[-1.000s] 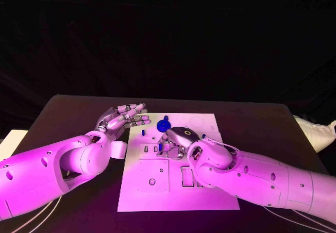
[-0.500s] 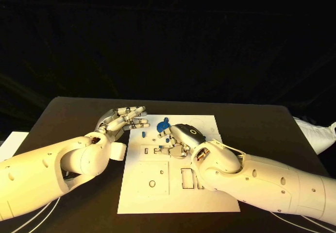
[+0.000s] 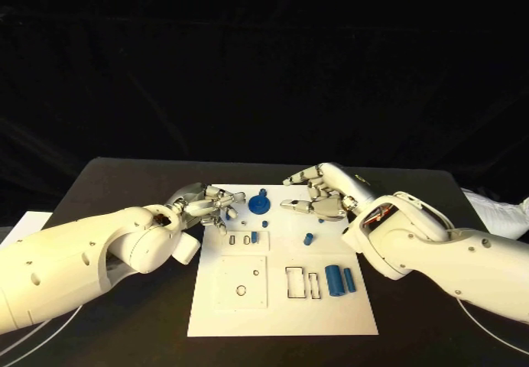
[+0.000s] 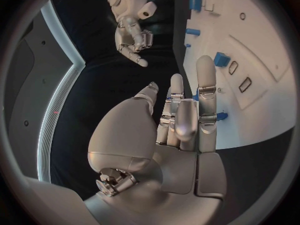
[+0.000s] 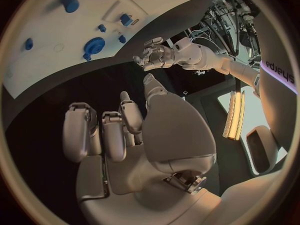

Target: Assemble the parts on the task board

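A: From the head view, where do the hands sit?
B: The left hand (image 3: 205, 206) hovers at the left edge of the white board (image 3: 281, 306), fingers loosely curled and apart, holding nothing. The right hand (image 3: 323, 193) hangs over the board's far right corner, fingers spread, nothing in it.

A: And the parts?
B: A blue gear (image 3: 260, 203) lies near the far edge between the two hands. A small blue peg (image 3: 309, 239) stands near the middle, and two blue cylinders (image 3: 342, 280) lie side by side near the right edge, beside a rectangular slot.

A: The left wrist view?
B: The left hand (image 4: 181, 120) is slack, fingers stretched toward the board (image 4: 262, 75), nothing in it. A small blue piece (image 4: 220, 59) sits on the board beyond the fingertips; the right hand (image 4: 134, 40) hangs well apart over the black table (image 4: 125, 100).

A: The right wrist view?
B: The right hand (image 5: 125, 130) is relaxed, fingers half bent, nothing in it. The gear (image 5: 95, 44) lies on the board (image 5: 44, 50), with the left hand (image 5: 154, 54) just off its edge
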`<state>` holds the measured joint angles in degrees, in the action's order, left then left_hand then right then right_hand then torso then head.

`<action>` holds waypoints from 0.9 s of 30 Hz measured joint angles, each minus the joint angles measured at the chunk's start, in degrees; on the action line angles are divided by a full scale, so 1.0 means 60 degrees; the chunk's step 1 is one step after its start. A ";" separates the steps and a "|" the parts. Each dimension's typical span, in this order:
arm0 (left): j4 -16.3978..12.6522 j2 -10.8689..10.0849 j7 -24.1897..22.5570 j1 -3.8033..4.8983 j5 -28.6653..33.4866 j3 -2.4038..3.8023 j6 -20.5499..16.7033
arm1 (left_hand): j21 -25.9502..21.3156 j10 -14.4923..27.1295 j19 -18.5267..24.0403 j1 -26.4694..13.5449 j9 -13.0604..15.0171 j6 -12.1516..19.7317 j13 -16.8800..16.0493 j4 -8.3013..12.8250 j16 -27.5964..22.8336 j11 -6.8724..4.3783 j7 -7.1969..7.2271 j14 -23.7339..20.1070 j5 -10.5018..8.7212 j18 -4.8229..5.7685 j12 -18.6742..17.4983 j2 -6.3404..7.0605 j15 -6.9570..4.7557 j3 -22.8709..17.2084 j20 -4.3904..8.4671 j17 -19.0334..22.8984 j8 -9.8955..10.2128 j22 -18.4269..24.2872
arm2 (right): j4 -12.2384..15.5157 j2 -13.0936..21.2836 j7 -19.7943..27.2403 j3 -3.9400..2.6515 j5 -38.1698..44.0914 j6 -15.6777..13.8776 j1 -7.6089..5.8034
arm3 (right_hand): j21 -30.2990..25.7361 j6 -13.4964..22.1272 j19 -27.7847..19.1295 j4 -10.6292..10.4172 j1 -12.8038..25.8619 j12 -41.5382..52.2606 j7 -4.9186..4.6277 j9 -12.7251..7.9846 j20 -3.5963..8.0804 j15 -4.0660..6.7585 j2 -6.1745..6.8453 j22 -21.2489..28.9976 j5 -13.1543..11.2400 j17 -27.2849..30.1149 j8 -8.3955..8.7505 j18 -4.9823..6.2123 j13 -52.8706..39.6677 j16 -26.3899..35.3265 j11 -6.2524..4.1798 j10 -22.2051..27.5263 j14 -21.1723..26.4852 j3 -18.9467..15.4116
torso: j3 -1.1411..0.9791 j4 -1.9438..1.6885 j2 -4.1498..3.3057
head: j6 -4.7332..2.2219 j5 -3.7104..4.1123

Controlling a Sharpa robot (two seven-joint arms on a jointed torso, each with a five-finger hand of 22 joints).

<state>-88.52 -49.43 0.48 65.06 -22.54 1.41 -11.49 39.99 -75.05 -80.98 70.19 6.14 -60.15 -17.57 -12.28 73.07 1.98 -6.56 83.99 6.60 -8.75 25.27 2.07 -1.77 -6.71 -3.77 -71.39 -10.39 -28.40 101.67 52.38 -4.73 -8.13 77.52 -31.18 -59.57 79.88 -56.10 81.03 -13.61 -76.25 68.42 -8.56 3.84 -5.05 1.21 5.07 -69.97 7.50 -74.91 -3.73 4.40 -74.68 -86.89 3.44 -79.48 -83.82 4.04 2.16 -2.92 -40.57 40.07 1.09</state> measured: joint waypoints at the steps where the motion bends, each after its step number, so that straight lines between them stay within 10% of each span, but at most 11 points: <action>1: 0.0061 0.0060 0.0388 0.0099 -0.0376 0.0003 0.0196 | 0.0700 0.0204 0.0018 -0.0101 0.0130 -0.0055 -0.0570 -0.0247 0.0591 -0.0041 0.0087 0.0000 0.0003 0.0072 0.0714 0.0004 -0.0023 0.0189 0.0042 -0.0361 -0.0252 -0.0753 | 0.0000 0.0137 0.0086 0.0001 -0.0284 0.0020 -0.0060 | 0.0000 0.0000 0.0000 0.0000 -0.0045 0.0000 0.0000 0.0000 0.0000 0.0000 -0.0045 0.0008 0.0051 0.0000 0.0000 0.0000 0.0001 0.0000 0.0000 0.0000 0.0000 0.0000 | -0.0005 0.0013 0.0020 | 0.0002 -0.0024; 6: 0.0414 0.0492 0.2335 0.0593 -0.2441 0.0010 0.1233 | 0.4374 0.0573 -0.0183 -0.0319 0.1140 0.0058 -0.4611 -0.0683 0.2647 -0.0286 0.0362 0.0010 -0.0010 0.0489 0.5037 -0.0015 -0.0247 0.1191 0.0285 -0.0593 -0.1846 -0.4920 | -0.0241 0.0573 0.0432 -0.0008 -0.1635 0.0082 -0.0262 | -0.0108 0.0112 -0.0069 -0.0030 -0.0099 -0.0174 -0.0007 0.0000 -0.0019 0.0000 -0.0001 0.0130 0.0292 0.0000 0.0000 0.0000 0.0112 0.0118 0.0023 0.0130 0.0000 -0.0049 | -0.0039 0.0098 0.0117 | 0.0032 -0.0157; 10: 0.0610 0.0827 0.3548 0.0866 -0.3804 0.0016 0.1863 | 0.5686 0.0274 -0.0338 -0.0323 0.1925 0.0227 -0.6205 -0.0719 0.2794 -0.0433 0.0530 0.0001 -0.0009 0.0656 0.6499 -0.0288 -0.0341 0.1629 0.0287 -0.0593 -0.2857 -0.6549 | -0.0388 0.0612 0.0643 -0.0008 -0.2527 0.0091 -0.0303 | -0.0110 0.0156 -0.0123 -0.0012 -0.0137 -0.0283 -0.0053 -0.0001 -0.0016 -0.0033 -0.0039 0.0220 0.0341 0.0001 0.0000 0.0000 0.0222 0.0133 0.0053 0.0187 -0.0034 -0.0120 | -0.0063 0.0162 0.0168 | 0.0068 -0.0209; 16: 0.0762 0.1326 0.4817 0.1070 -0.5189 0.0012 0.2534 | 0.6523 0.0002 -0.0478 -0.0444 0.2933 0.0629 -0.7104 -0.0730 0.2794 -0.0570 0.0652 0.0013 -0.0118 0.0794 0.7228 -0.0473 -0.0422 0.2188 0.0371 -0.0592 -0.3916 -0.7662 | -0.0560 0.0620 0.0856 -0.0002 -0.3370 0.0090 -0.0325 | -0.0110 0.0157 -0.0123 -0.0012 -0.0137 -0.0283 -0.0053 -0.0001 -0.0016 -0.0033 -0.0038 0.0221 0.0341 0.0001 0.0000 0.0000 0.0226 0.0144 0.0053 0.0187 -0.0034 -0.0120 | -0.0070 0.0190 0.0195 | 0.0126 -0.0243; 27: 0.1378 0.2091 0.5759 0.1207 -0.6457 -0.0088 0.3577 | 0.6640 0.0001 -0.0478 -0.0605 0.3541 0.0904 -0.7267 -0.0716 0.2794 -0.0570 0.0688 -0.0020 -0.0492 0.0794 0.7325 -0.0634 -0.0454 0.2593 0.0371 -0.0591 -0.4370 -0.7758 | -0.0744 0.0583 0.0940 -0.0002 -0.3848 0.0084 -0.0334 | -0.0146 0.0156 -0.0122 -0.0047 -0.0137 -0.0319 -0.0053 -0.0001 -0.0016 -0.0033 -0.0038 0.0244 0.0433 0.0001 0.0000 0.0000 0.0256 0.0173 0.0053 0.0187 -0.0034 -0.0155 | -0.0065 0.0207 0.0191 | 0.0257 -0.0327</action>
<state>-80.25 -36.88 35.03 72.30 -61.28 0.88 9.97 79.83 -75.04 -83.85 66.56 27.39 -54.73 -61.17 -16.58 89.83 -1.44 -2.43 83.86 3.65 -3.99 69.22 -1.74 -4.50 8.85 -1.54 -74.94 -36.61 -74.95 97.21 55.88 0.91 -8.15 54.43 -30.68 -61.58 79.00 -55.16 80.30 -13.89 -77.07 66.51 -8.88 3.83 -5.15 1.01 4.84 -68.51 10.10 -74.90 -3.73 4.40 -73.15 -85.85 3.75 -78.36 -84.03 3.11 1.77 -1.68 -39.42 41.61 -0.87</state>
